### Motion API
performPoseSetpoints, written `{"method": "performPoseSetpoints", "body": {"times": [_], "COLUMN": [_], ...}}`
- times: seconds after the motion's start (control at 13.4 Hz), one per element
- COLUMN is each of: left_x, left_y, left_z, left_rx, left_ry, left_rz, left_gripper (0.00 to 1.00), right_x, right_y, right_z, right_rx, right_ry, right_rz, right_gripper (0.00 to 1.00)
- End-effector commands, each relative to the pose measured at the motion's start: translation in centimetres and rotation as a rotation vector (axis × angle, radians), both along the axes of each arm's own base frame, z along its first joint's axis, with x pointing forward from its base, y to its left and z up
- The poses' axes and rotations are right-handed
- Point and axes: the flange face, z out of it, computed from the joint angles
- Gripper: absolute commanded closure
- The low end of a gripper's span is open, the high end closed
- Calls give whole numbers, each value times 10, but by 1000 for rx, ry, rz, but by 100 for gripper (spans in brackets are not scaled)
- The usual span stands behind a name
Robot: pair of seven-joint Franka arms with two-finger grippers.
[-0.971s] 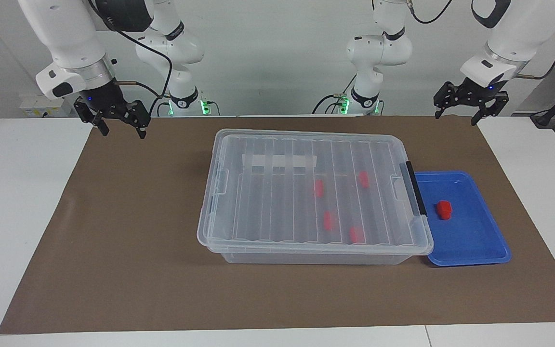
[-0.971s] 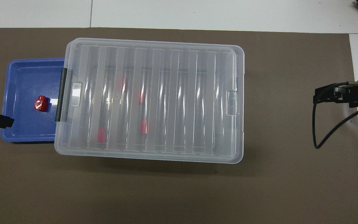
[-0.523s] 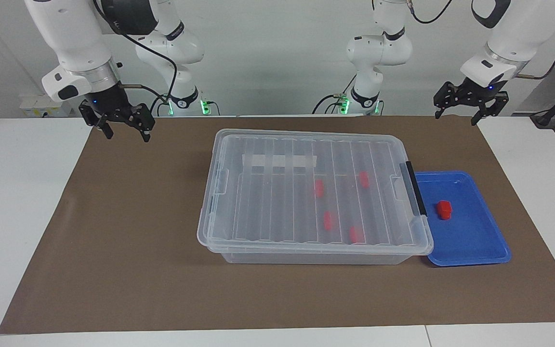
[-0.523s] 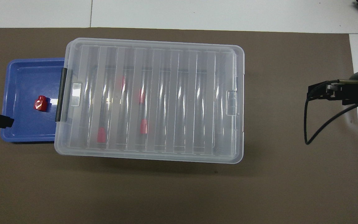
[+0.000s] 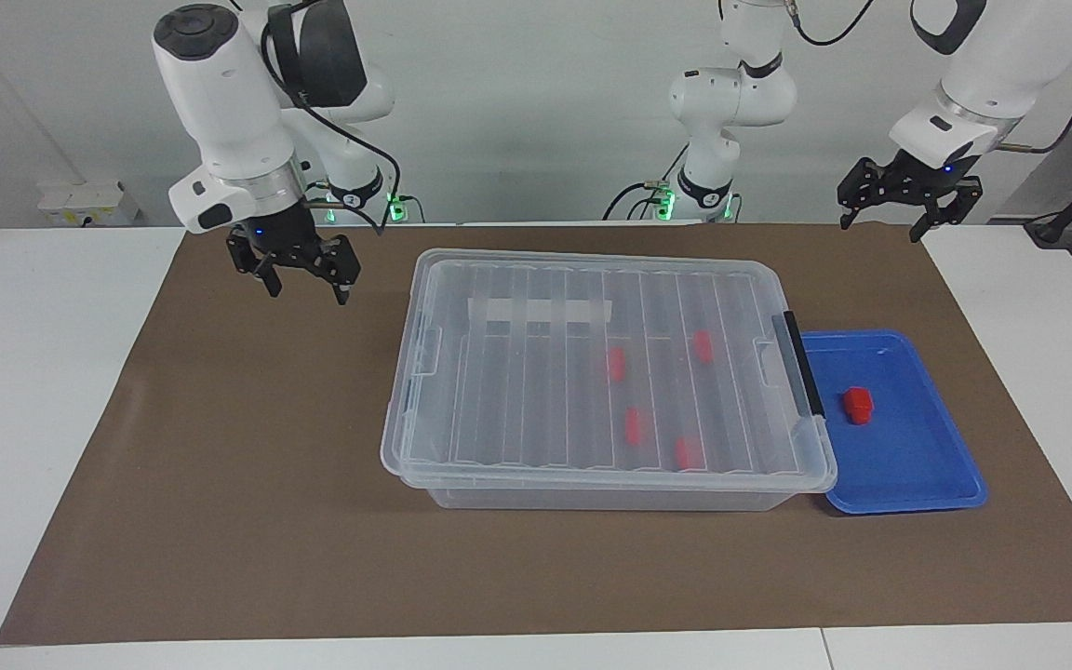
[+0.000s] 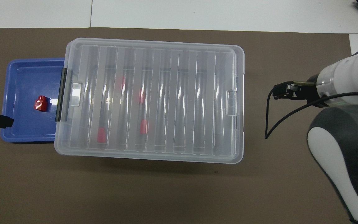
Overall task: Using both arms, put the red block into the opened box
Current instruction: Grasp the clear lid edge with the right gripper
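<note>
A small red block lies alone in the shallow blue tray. The clear box stands in the middle of the brown mat with its ribbed lid down, and several red blocks show through the lid. Its black latch bar faces the tray. My right gripper hangs open and empty over the mat, beside the box's end toward the right arm. Over the mat's edge by the tray, my left gripper waits, open and empty.
The brown mat covers most of the white table. The tray touches the box at the left arm's end. A black cable loops down from the right wrist. Bare mat lies between the right gripper and the box.
My right arm has swung in from the mat's corner toward the box and come lower, still open. The left arm, the box and the red block have not moved.
</note>
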Motion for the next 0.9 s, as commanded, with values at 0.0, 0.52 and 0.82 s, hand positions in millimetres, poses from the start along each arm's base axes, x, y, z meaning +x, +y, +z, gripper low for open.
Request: {"method": "performPoseSetpoints", "body": {"times": [0.0,0.52,0.82], "left_x": [-2,-2,-2], "left_y": [1,1,1], "left_z": [2,2,1], "left_rx": [19,20,20], "left_ry": [8,8,10], "left_rz": [0,1,1], "left_gripper": [0,0,0], "right_x": [-9,-9,-21], "right_y": [23,64,87], "right_z": [-30,-65,-89], "right_rx": [-5,-11,-60], "right_ry": [-28,-70,-74], "right_rz": [1,13,44], "right_gripper": [0,0,0]}}
